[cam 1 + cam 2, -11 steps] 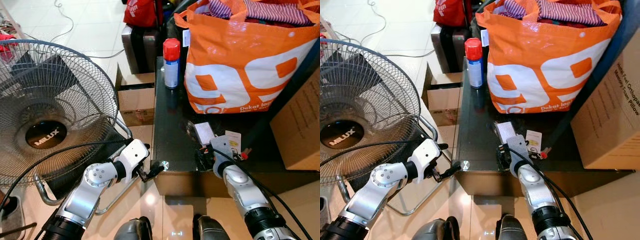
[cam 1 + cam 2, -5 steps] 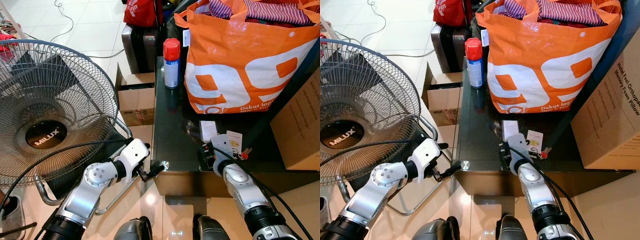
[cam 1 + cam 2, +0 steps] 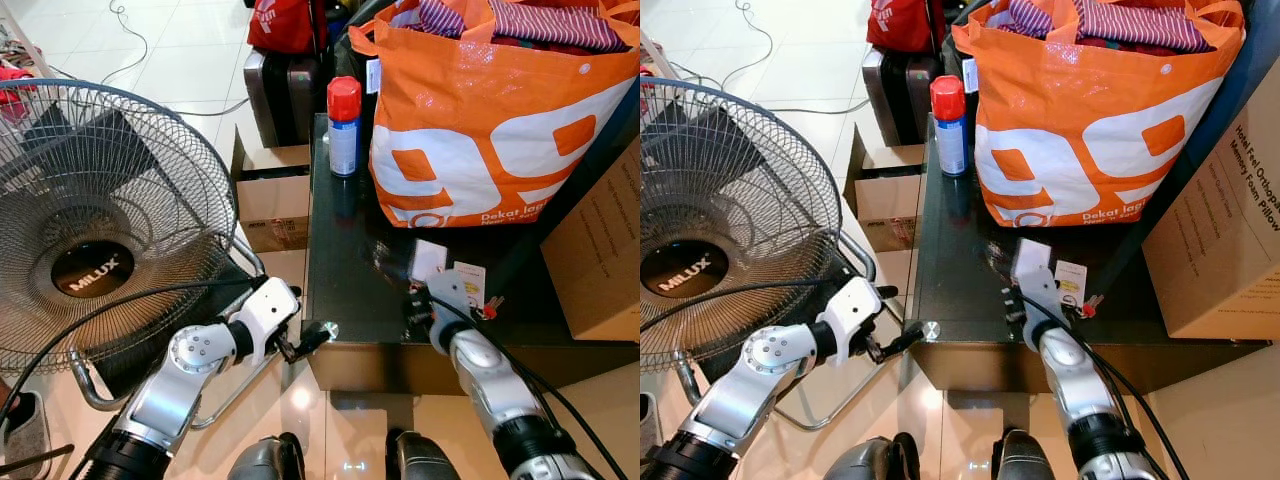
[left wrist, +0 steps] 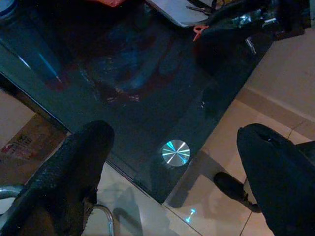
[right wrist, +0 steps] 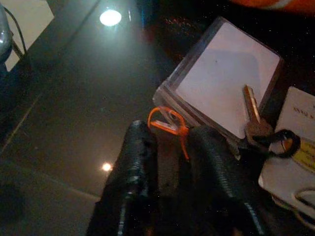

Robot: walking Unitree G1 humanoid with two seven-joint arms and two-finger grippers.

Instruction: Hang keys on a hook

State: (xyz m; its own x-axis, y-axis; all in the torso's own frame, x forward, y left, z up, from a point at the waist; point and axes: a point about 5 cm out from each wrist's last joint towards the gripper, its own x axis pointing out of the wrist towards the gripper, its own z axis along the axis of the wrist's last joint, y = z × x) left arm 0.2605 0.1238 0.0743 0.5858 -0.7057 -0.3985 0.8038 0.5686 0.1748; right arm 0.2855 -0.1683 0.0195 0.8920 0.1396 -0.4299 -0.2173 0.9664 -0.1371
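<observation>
Two grippers: the right gripper [image 5: 170, 152] pinches the orange-tagged keys [image 5: 167, 123] on the dark table [image 3: 345, 270]; the left gripper [image 4: 172, 172] hovers wide open, empty, off its near-left corner.

In the head views the right gripper [image 3: 422, 300] is partly covered by its own wrist, so its fingers can be seen only in part there. In the right wrist view the keys are only partly visible, their ring just right of the black fingers [image 5: 133, 162], and the paper tag [image 5: 295, 147] is cut off by the picture's edge. The orange bag [image 3: 480, 120] and the fan [image 3: 90, 230] both run past the frame
</observation>
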